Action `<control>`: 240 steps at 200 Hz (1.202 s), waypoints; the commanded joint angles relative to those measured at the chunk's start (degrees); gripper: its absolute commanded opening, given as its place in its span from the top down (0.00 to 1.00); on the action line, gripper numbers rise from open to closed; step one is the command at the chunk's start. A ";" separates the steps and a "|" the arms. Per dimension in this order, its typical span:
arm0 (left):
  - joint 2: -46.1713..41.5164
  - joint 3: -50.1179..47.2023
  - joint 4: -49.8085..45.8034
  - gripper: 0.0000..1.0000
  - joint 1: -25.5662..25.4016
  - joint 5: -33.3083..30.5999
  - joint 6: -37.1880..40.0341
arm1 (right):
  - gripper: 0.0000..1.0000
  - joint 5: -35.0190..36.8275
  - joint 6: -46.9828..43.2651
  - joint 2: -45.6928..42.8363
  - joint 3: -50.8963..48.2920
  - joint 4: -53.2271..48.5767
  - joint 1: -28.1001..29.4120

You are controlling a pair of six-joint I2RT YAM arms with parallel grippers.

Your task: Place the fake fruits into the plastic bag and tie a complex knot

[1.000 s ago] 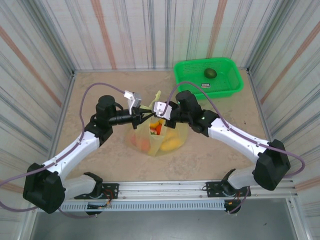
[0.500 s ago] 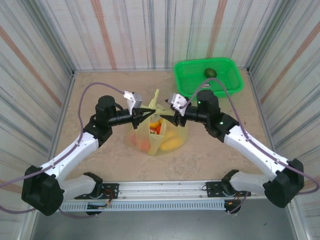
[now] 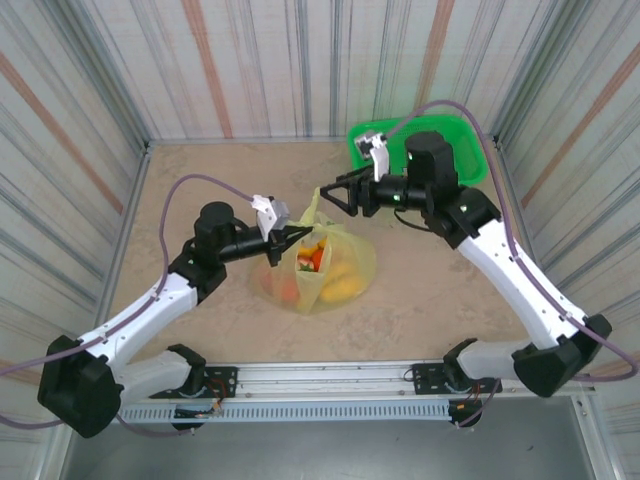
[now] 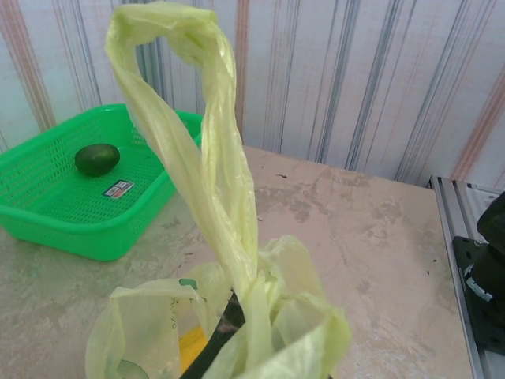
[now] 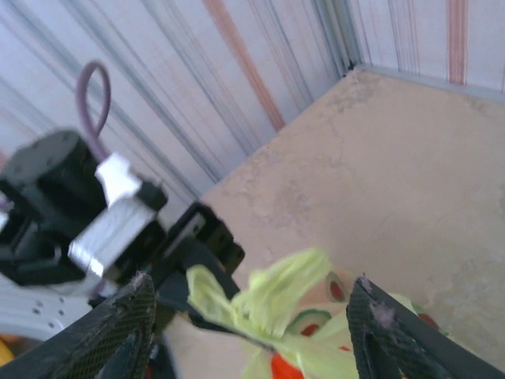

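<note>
Overhead, fruits (image 3: 312, 258) inside plastic bag (image 3: 362, 258); left wrist, handle (image 4: 221, 181) upright

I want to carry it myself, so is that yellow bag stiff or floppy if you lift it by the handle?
Probably floppy: the plastic bag is thin, see-through film, and its handle loop looks twisted and crumpled. It would likely sag under the fake fruits inside, and seems light itself.

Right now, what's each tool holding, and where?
Left tool: shut on the plastic bag, at the bunched base of its handle loop. Right tool: open, holding nothing.
</note>
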 commanded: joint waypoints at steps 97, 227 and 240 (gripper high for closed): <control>-2.02 0.27 -2.60 1.00 -2.54 -3.37 4.14 | 0.65 -8.10 15.85 10.19 4.62 -11.75 0.03; -1.09 1.19 -6.01 0.98 -3.34 -7.41 5.07 | 1.00 -11.92 19.55 5.78 6.15 -6.48 -1.53; -0.92 1.28 -6.38 0.96 -3.38 -7.56 5.20 | 1.00 -12.07 19.55 5.84 6.37 -6.48 -1.56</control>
